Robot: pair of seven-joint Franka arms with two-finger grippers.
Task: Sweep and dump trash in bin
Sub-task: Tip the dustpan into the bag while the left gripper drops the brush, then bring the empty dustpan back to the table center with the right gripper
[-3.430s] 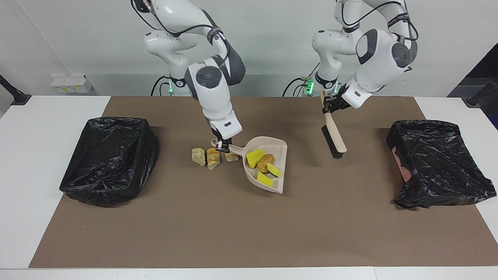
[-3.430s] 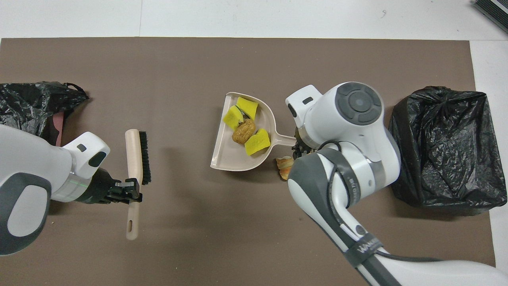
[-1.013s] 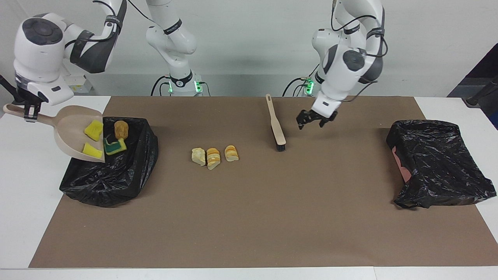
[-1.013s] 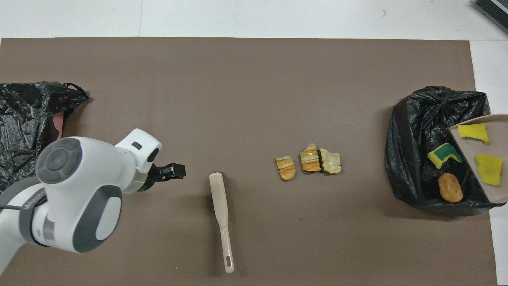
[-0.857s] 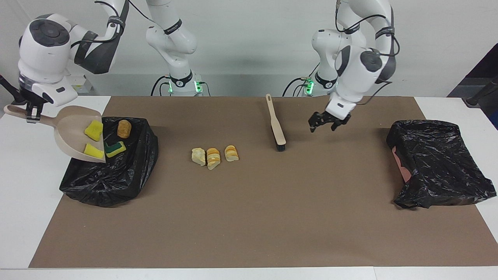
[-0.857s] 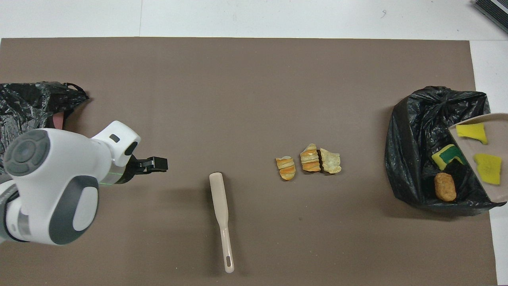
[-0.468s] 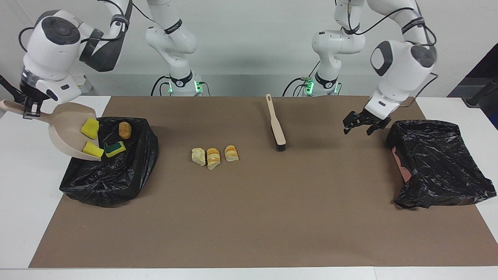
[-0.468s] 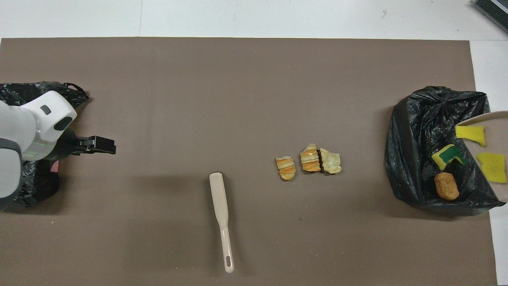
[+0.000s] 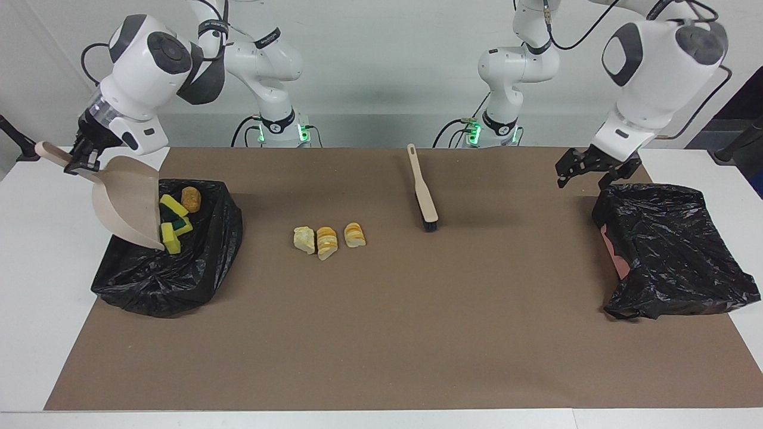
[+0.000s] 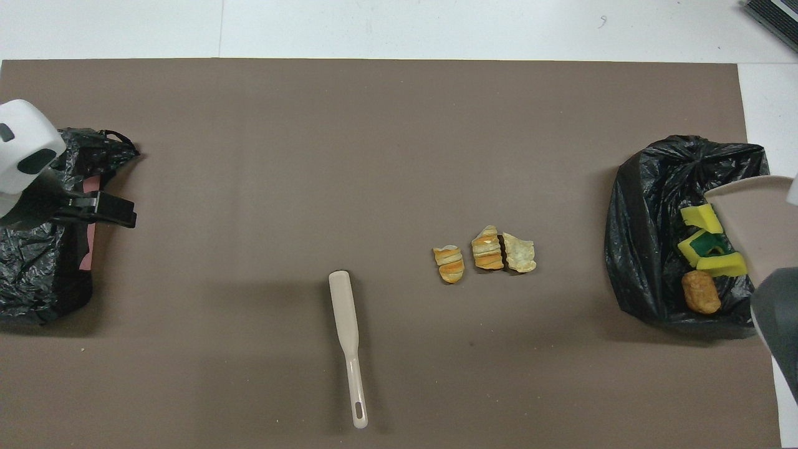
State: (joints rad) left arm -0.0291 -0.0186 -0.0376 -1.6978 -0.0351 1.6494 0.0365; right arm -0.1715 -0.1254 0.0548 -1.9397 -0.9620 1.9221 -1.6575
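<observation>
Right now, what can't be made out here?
- Right tool: overhead view, cut off by the edge; only part of the dustpan shows.
- Brush bristles: overhead view, hidden beneath its own back.
- Bin at the left arm's end, contents: both views, crumpled bag covers them.

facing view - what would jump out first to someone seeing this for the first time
The right gripper holds the beige dustpan steeply tipped over the black bin bag at the right arm's end of the table, with yellow and green sponge pieces and a brown lump lying in the bag. Three bread-like chunks sit unswept mid-mat, and the brush lies apart from them, toward the left arm's end.
</observation>
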